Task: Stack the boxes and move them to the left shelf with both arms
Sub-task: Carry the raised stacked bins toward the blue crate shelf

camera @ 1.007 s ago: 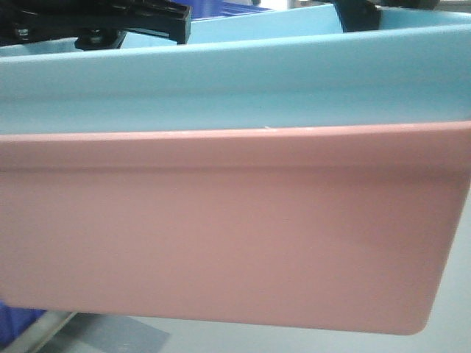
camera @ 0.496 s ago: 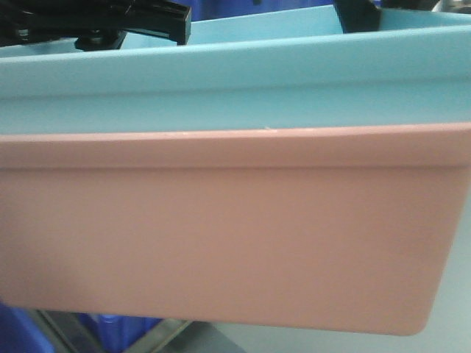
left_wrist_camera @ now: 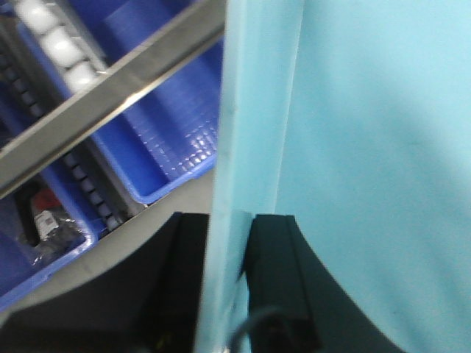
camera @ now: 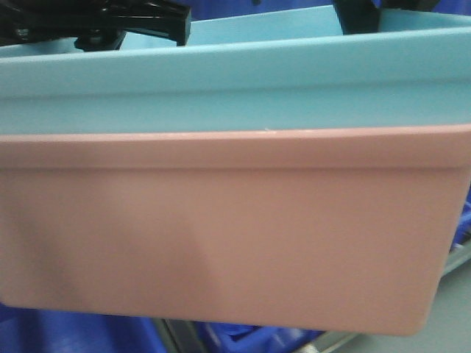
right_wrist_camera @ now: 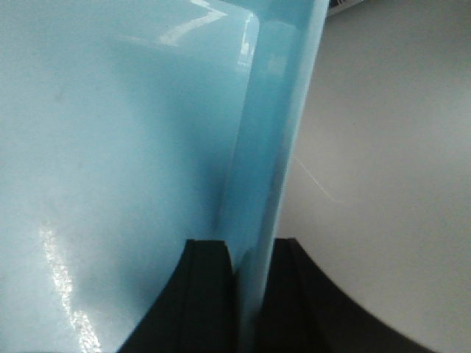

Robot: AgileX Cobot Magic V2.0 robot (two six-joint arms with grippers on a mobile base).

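Your blue bin (camera: 235,81) sits nested inside the pink bin (camera: 221,228), its rim standing proud of the pink rim all along the near side (the pair fills nearly the whole front view). Neither bin rests on anything you can see; dark blue crates (camera: 73,331) show under the pink bottom. Your left gripper (left_wrist_camera: 228,243) is closed on the blue bin's left wall, one black finger inside and one outside. Your right gripper (right_wrist_camera: 250,254) pinches the right wall the same way. Past the left wall, the left shelf (left_wrist_camera: 110,103) shows its steel front rail running slantwise, with white rollers (left_wrist_camera: 62,48) behind it. Past the right wall lies a plain grey surface (right_wrist_camera: 383,184).
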